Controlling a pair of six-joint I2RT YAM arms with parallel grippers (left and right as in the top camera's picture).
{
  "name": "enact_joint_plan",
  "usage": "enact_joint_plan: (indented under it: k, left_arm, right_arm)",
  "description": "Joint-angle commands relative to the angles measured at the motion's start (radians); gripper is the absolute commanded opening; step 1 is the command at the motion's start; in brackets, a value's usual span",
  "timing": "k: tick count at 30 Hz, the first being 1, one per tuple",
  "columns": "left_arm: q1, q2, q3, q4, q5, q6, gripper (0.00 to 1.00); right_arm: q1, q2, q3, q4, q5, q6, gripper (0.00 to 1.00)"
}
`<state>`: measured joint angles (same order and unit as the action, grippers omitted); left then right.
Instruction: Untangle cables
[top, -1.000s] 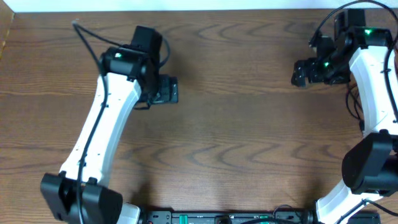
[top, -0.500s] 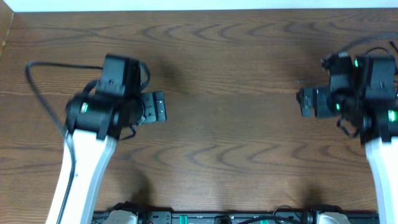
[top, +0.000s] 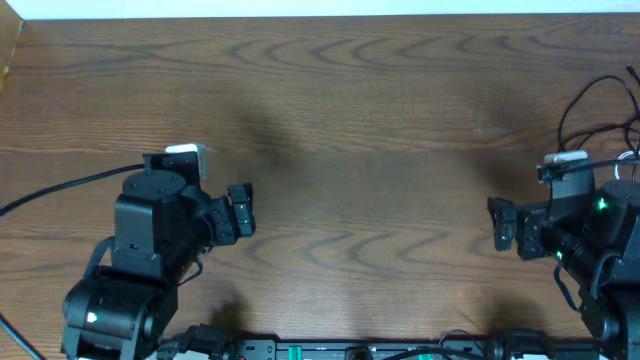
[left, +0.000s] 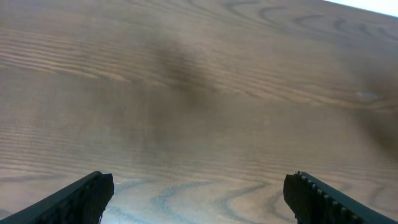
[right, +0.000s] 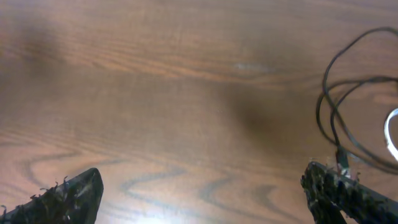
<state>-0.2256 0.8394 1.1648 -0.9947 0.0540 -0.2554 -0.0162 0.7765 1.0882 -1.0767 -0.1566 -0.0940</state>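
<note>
Thin black cables (top: 583, 97) loop at the table's far right edge, behind my right arm. The right wrist view shows these black cable loops (right: 320, 109) lying on the wood at the right, with a bit of white cable (right: 389, 134) at the frame's edge. My right gripper (top: 505, 222) (right: 202, 193) is open and empty, its right finger close to the loops. My left gripper (top: 240, 210) (left: 199, 196) is open over bare wood, far from any cable, with nothing between its fingers.
A thicker black cord (top: 60, 188) runs from the left edge of the wooden table (top: 360, 120) to the left arm. A black equipment bar (top: 350, 350) lines the near edge between the arm bases.
Both arms have drawn back from the far side of the table toward the near edge. Both grippers stay open and empty.
</note>
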Motion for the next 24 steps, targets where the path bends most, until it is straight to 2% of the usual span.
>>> enact_joint_plan:
  k: [1, 16, 19, 24]
  left_arm:
    - [-0.003, 0.002, -0.005, 0.001, -0.001, -0.002, 0.93]
    - [-0.003, 0.017, -0.005, 0.001, -0.001, -0.002, 0.93]
    - [-0.003, 0.017, -0.005, 0.001, -0.001, -0.002, 0.92]
    - [-0.003, 0.017, -0.005, 0.001, -0.001, -0.002, 0.92]
  right_arm:
    - [0.005, 0.002, -0.010, -0.034, 0.005, 0.011, 0.99]
    - [0.005, -0.011, -0.013, -0.123, 0.013, 0.010, 0.99]
    - [0.005, -0.043, -0.017, -0.043, 0.013, 0.009, 0.99]
    - [0.011, -0.143, -0.084, 0.223, 0.008, 0.009, 0.99]
